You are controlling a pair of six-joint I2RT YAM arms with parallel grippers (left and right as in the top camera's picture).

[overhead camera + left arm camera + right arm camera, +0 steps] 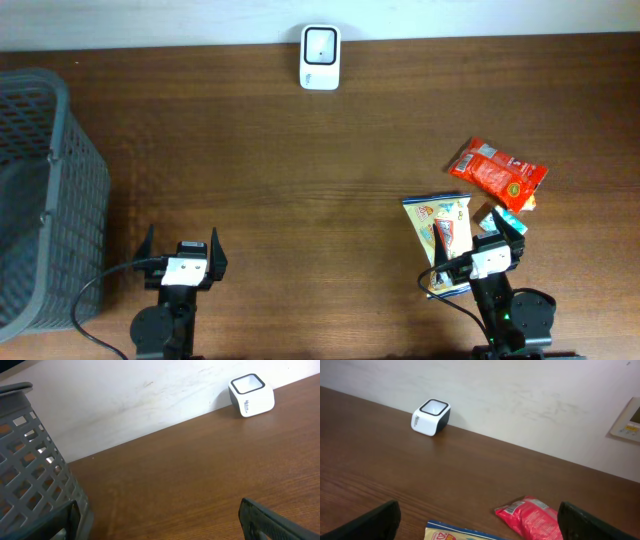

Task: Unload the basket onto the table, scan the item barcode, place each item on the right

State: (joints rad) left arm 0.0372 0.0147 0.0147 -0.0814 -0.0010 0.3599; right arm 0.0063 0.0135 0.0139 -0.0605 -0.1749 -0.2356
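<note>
Right gripper [487,238], jaws spread, hides part of the yellow snack packet [437,215].

The surface [300,180] is dark brown wood with fine grain lines running across it. The barcode scanner [320,44] is white, with a black frame around its pale top window and small dark print on its side. Far left of the scanner, the basket [40,200] is grey with an open lattice pattern. Right of the scanner and nearer to the arms, the snack packet [497,172] is bright red with white and yellow marks. Just beside it, the snack bag [440,225] has a blue edge and a pale yellow face with orange pictures. The left fingers [272,520] and the right fingers [372,520] are black. Behind the scanner, the wall [150,395] is off-white with faint grey scuffs.
</note>
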